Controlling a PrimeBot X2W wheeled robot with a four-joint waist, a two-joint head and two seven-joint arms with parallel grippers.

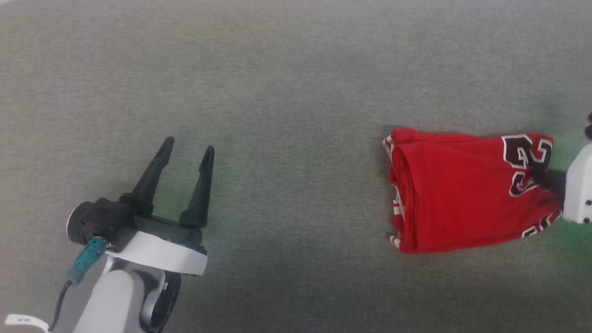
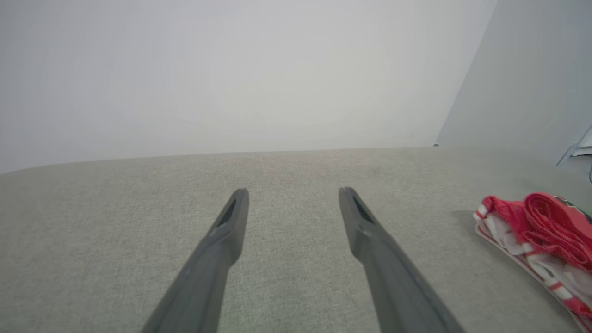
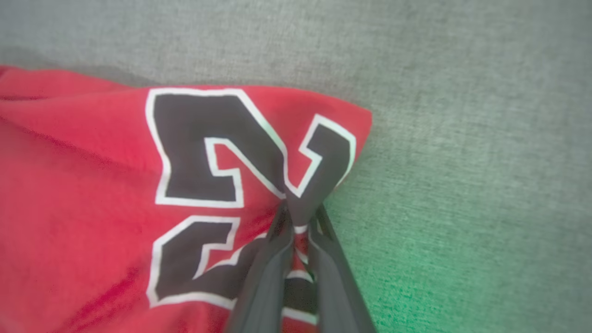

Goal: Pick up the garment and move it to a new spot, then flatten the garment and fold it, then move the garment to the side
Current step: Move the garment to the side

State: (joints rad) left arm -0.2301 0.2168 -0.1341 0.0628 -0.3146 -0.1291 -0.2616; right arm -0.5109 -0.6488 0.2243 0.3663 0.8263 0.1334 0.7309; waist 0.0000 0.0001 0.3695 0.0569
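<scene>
1. Grip: right pincer (image 3: 300,210) has its fingers pressed together, pinching a tuck of the shorts (image 1: 453,194) at the edge of the black number (image 3: 217,148). The fabric puckers into the tips.
2. In the head view that pinch sits on the shorts' 3 o'clock edge. The shorts lie bunched in layers on the grey surface (image 1: 296,92), at 3 o'clock of the frame, with the striped trim (image 1: 397,203) along their 9 o'clock edge.
3. Idle side: left pincer (image 1: 189,144) has its fingers spread with nothing between them. It sits at 8 o'clock of the frame, well apart from the shorts.
4. Step, as a judgement: a one-handed grab set up for a lift or a drag. Whether it is the first pickup or the final move aside cannot be told.
5. Risk A: the pinch takes one edge only, possibly just the top layers. On a lift the lower layers could hang free and the bundle would open.
6. Risk B: it is a small tuck of soft fabric in narrow tips. A quick pull could slip it out.
7. Risk C: a low drag across the textured surface could catch the 9 o'clock edge and roll or smear the stack.
8. Risk D: the far edge has no support, since the left pincer is too far off to help.
9. Containers: none to report. The shorts rest directly on the surface.
</scene>
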